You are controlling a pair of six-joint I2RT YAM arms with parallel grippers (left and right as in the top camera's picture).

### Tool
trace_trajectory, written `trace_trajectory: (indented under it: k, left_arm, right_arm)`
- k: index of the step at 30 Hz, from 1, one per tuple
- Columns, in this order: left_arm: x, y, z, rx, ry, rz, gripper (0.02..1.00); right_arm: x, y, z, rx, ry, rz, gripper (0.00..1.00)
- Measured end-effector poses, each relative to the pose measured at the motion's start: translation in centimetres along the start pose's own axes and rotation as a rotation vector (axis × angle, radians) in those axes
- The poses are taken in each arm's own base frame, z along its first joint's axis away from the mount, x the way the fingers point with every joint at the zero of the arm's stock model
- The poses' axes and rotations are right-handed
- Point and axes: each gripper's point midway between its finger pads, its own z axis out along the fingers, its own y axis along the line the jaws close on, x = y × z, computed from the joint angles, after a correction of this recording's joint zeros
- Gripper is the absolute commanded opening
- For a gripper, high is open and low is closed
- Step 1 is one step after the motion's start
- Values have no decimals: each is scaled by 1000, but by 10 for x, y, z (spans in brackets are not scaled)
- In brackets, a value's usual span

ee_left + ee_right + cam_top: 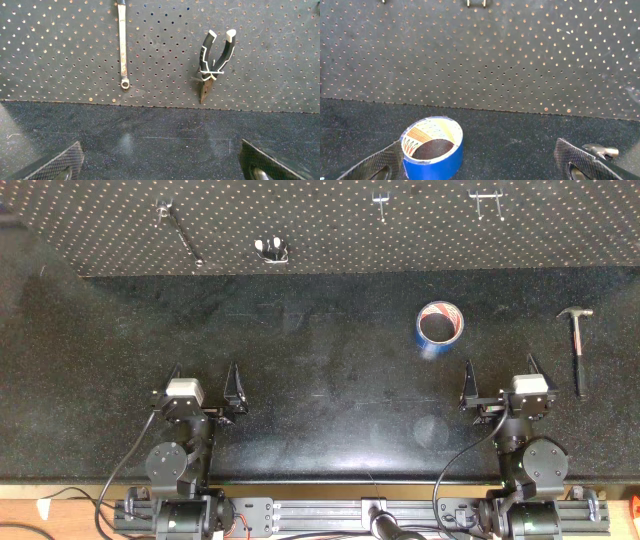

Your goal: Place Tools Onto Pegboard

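Fingers spread, empty, on left gripper (204,376) lower left and right gripper (499,370) lower right; tape roll (439,326), hammer (577,345) right; wrench (180,232), pliers (271,249) hung upper left on pegboard (350,220).

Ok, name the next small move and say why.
Probably move the open right gripper forward and down onto the blue tape roll: it lies on the table nearest that gripper, the hammer farther right, while the wrench and pliers already hang on the pegboard.

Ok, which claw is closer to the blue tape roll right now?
Right. The tape roll lies just ahead of the open right claw, by its left finger. The left claw sits far off at the other side of the table.
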Motion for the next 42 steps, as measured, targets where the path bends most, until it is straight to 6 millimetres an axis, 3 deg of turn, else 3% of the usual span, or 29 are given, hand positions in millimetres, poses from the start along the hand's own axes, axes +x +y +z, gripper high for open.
trace_trajectory:
  k: [3,7,8,11,12,13,16,21,24,25,33,35,38,40,41,42]
  left_arm:
    - [0,0,0,0,0,0,996]
    - [0,0,0,0,0,0,996]
    - [0,0,0,0,-1,0,996]
    - [-1,0,0,0,-5,4,996]
    - [-1,0,0,0,-6,4,998]
    - [-1,0,0,0,-6,4,996]
    - [-1,0,0,0,-6,4,996]
    - [-1,0,0,0,-6,4,996]
    - [-1,0,0,1,-6,4,996]
    - [-1,0,0,0,-6,4,998]
    - [-1,0,0,0,-6,4,993]
    - [-1,0,0,0,-6,4,996]
    - [-1,0,0,0,-6,4,996]
    - [-1,0,0,0,-6,4,996]
    - [-1,0,0,0,-6,4,996]
    - [-1,0,0,0,-6,4,996]
  right_arm:
    - [0,0,0,0,0,13,985]
    - [13,-1,7,19,113,231,987]
    - [1,13,17,-24,202,261,985]
    - [-53,45,45,-129,242,260,985]
    - [-60,57,54,-159,264,253,985]
    - [-50,79,65,-206,354,232,985]
    - [-9,104,71,-242,566,183,985]
    - [19,106,74,-219,725,151,985]
    - [24,111,89,-213,772,142,985]
    - [36,112,91,-207,810,134,985]
    - [75,106,100,-140,911,88,985]
    - [81,105,102,-125,922,79,838]
    - [90,102,103,-102,942,63,400]
    - [90,100,104,-91,940,60,233]
    - [90,100,104,-92,939,58,80]
    - [90,100,104,-91,939,62,77]
